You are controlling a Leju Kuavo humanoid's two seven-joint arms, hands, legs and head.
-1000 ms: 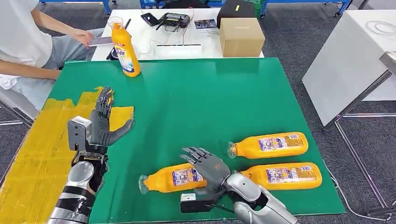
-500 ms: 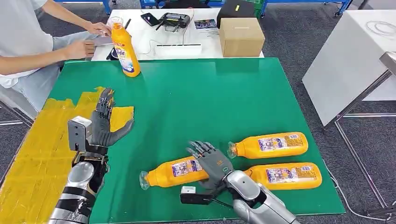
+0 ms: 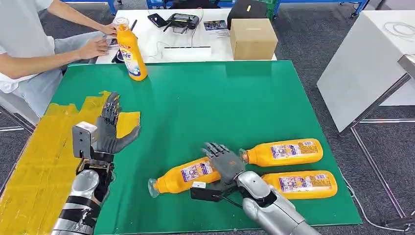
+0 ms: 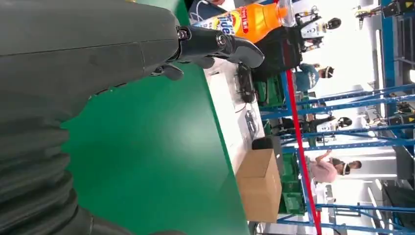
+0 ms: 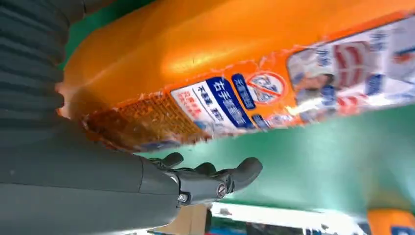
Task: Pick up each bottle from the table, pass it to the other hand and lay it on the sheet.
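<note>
— Orange bottles on a green table (image 3: 205, 98), from the head view: what does the right hand (image 3: 225, 164) have?

— Its fingers are spread over the base end of the nearest lying bottle (image 3: 183, 175), touching it; whether they grip cannot be told. Two more lying bottles sit just past the hand on its outer side, one (image 3: 284, 152) farther from the robot, one (image 3: 298, 183) nearer.

— And the left hand (image 3: 110, 129)?

— Raised and released, fingers apart, holding nothing, above the edge of the yellow sheet (image 3: 44, 161). Well ahead of it an upright bottle (image 3: 131, 49) stands at the table's far edge, a seated person's hands (image 3: 95, 46) just beyond.

— The left wrist view?

— Dark fingers (image 4: 220, 46) extended over bare green surface (image 4: 147, 161); the upright bottle (image 4: 249, 17) beyond the fingertips, a cardboard box (image 4: 259, 183) farther off.

— The right wrist view?

— The labelled bottle (image 5: 235, 73) lies against the palm, the fingers (image 5: 215, 178) stretched past it over green.
</note>
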